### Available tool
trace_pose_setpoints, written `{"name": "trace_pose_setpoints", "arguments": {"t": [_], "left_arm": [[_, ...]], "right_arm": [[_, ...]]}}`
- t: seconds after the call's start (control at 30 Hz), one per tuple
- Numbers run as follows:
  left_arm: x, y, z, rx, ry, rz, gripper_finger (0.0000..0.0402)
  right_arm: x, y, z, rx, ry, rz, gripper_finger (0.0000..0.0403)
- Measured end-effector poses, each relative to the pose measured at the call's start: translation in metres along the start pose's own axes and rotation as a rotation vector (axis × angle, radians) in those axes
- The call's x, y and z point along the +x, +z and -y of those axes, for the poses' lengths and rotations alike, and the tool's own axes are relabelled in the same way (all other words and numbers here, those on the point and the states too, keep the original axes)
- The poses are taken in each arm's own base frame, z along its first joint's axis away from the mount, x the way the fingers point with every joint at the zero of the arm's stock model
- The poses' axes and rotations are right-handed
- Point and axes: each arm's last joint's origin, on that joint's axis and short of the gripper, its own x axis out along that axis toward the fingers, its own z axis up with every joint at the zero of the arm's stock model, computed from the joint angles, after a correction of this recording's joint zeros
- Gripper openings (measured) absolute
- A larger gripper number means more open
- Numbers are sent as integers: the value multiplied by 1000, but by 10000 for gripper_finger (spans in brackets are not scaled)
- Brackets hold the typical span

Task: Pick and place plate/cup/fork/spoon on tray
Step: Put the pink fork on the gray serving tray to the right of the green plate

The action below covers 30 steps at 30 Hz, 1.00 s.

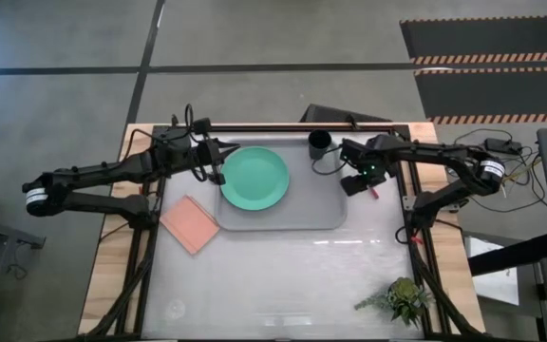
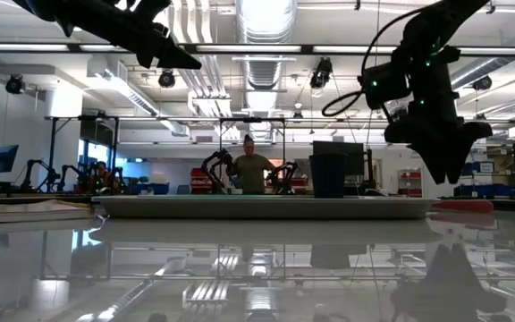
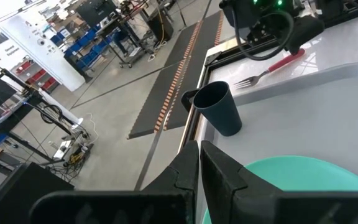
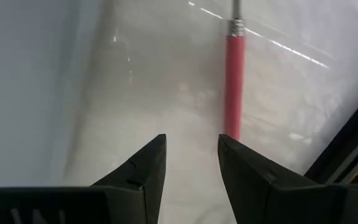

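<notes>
Right gripper (image 4: 191, 168) above fork (image 4: 233, 87)

We see the tray (image 1: 283, 220) open across its near half and its right part, with only the plate (image 1: 254, 178) filling the left side. The cup (image 1: 320, 143) stands at the far right corner, blocking that way in. The right gripper (image 1: 361, 183) hangs just right of the tray's right rim, fingers apart, with bare table between them and the fork (image 4: 233, 87) just beside one finger. The left gripper (image 1: 218, 173) crowds the plate's left edge.
</notes>
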Motion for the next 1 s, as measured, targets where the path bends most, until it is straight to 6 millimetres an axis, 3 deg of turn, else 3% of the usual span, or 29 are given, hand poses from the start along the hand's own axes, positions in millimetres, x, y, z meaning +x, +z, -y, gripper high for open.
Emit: {"name": "trace_pose_setpoints", "arguments": {"t": [0.2, 1.0], "left_arm": [[0, 0, 0, 0, 1, 1, 0], [0, 0, 0, 0, 0, 1, 0]], "right_arm": [[9, 3, 9, 38, -30, -21, 134], [38, 3, 13, -34, -134, -56, 134]]}}
